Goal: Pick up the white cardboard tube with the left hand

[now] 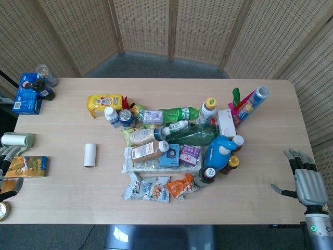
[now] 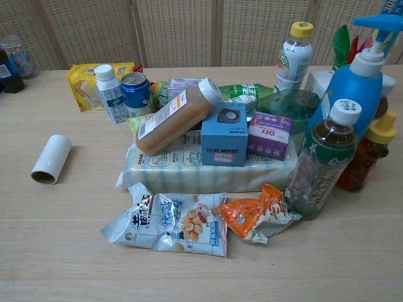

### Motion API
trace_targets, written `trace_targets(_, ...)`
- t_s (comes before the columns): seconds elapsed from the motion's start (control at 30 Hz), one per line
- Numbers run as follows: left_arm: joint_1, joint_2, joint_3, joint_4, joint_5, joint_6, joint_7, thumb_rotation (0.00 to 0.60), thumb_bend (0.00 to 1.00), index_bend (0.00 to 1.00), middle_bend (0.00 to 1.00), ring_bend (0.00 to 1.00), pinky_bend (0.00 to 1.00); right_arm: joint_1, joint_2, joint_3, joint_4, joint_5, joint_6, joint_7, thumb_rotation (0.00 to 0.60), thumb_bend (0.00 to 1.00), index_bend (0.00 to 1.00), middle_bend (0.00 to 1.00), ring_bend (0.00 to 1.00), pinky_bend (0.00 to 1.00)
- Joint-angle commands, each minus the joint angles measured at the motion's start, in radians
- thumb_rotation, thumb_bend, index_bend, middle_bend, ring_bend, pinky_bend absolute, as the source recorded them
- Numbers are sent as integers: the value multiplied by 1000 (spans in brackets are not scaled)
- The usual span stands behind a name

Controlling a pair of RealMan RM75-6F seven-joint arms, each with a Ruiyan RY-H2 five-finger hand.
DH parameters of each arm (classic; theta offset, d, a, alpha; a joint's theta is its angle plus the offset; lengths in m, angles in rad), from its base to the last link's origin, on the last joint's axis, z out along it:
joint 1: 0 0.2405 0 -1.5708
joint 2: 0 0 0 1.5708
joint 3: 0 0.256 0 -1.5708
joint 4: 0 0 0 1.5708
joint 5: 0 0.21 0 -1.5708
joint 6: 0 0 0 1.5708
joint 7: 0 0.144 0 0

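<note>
Since white cardboard tube (image 1: 90, 154) lies alone on table (image 1: 62, 198), left of grocery pile: likely light, hollow, crushable; grip gently across middle. Left hand (image 1: 6, 172) finger state unclear; right hand (image 1: 306, 179) spread, empty.

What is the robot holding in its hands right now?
Nothing. The right hand is open with its fingers apart above the table's edge, the left hand barely shows, and the white cardboard tube lies untouched on the table.
</note>
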Motion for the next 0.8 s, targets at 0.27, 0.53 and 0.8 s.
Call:
trace_targets(0.27, -17, -9, 1, 20, 15, -19, 28, 600, 488, 0, 0, 0, 0, -1, -7, -7, -1, -7, 10, 7, 495, 36, 0, 0, 0, 0)
trace_targets(0.53, -92, -53, -11, 110, 3, -130, 87, 600, 488, 0, 0, 0, 0, -18, 0, -11, -17, -3, 38, 0, 495, 35, 0, 0, 0, 0)
trace_targets(0.8, -193, -216, -19, 307, -12, -272, 216, 600, 489, 0, 0, 0, 0, -28, 20, -10, -47, 13, 52, -28, 494, 36, 0, 0, 0, 0)
